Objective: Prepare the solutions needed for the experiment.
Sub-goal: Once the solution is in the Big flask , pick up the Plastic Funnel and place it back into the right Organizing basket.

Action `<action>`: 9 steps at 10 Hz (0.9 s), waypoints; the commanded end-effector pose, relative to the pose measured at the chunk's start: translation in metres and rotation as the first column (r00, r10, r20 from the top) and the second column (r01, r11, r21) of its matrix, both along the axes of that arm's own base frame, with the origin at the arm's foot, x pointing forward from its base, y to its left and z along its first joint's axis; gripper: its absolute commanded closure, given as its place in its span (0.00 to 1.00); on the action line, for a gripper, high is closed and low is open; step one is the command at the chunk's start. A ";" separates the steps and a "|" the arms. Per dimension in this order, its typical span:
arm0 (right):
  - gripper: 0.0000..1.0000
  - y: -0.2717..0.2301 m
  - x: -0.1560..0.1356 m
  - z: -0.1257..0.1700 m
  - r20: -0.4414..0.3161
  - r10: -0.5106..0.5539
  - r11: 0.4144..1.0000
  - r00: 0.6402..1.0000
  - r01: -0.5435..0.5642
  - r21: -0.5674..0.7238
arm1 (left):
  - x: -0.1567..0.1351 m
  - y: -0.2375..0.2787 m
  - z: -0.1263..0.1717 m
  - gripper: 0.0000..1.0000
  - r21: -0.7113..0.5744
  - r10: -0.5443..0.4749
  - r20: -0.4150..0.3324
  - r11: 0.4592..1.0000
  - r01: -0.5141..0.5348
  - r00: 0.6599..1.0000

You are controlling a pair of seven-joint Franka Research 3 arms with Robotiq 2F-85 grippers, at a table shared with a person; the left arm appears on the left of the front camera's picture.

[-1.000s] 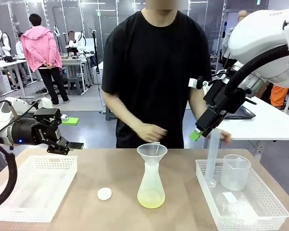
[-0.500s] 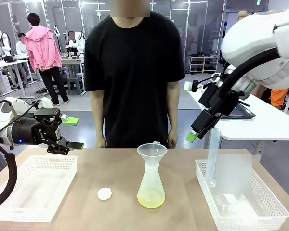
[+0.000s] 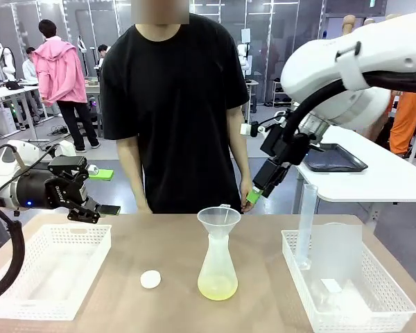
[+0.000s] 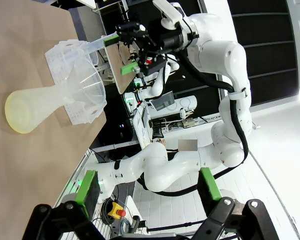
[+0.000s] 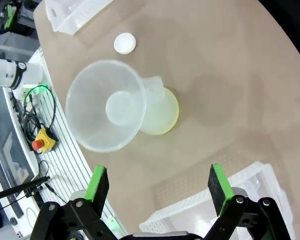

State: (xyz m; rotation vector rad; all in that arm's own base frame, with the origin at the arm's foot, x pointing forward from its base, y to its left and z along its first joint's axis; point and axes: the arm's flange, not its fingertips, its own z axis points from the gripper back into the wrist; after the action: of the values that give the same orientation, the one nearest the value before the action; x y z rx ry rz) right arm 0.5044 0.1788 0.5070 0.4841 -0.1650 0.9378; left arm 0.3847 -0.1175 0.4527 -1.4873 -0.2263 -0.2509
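Note:
A translucent conical flask [image 3: 217, 267] stands mid-table with a clear funnel [image 3: 219, 220] in its neck. A little of the pale yellow-green solution [image 3: 217, 286] lies in its bottom. My right gripper [image 3: 258, 189] hangs open and holds nothing, above and just right of the funnel. The right wrist view looks down on the funnel [image 5: 106, 106] and the solution [image 5: 165, 120], beyond the open right gripper [image 5: 159, 187]. My left gripper [image 3: 100, 191] stays open over the left basket's far edge. In the left wrist view the flask [image 4: 35, 107] lies beyond the open left gripper [image 4: 147, 185].
A small white cap [image 3: 150, 279] lies left of the flask. An empty white basket [image 3: 52, 270] sits at the left. The right basket [image 3: 374, 298] holds a tall measuring cylinder [image 3: 305, 225] and a translucent beaker [image 3: 336, 251]. A person stands at the far edge with both hands lowered.
My right arm has swung left, from above the right basket to beside the funnel. The person has stepped left and lowered both hands. The left arm has not moved.

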 end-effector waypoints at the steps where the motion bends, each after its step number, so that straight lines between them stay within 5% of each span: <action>1: 0.00 0.016 0.022 -0.001 -0.003 0.041 0.999 0.999 -0.041 -0.020 | 0.000 -0.001 0.002 0.00 -0.016 -0.005 -0.001 1.000 0.005 1.000; 9: 0.00 0.060 0.048 -0.009 -0.094 0.060 0.997 0.994 -0.063 -0.034 | 0.000 -0.001 0.002 0.00 -0.016 -0.005 -0.001 1.000 0.005 1.000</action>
State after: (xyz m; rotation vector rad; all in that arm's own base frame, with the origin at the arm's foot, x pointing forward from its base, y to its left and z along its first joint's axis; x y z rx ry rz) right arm 0.5467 0.2343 0.4940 0.5181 -0.0831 0.9953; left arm 0.3847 -0.1174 0.4527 -1.4872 -0.2263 -0.2507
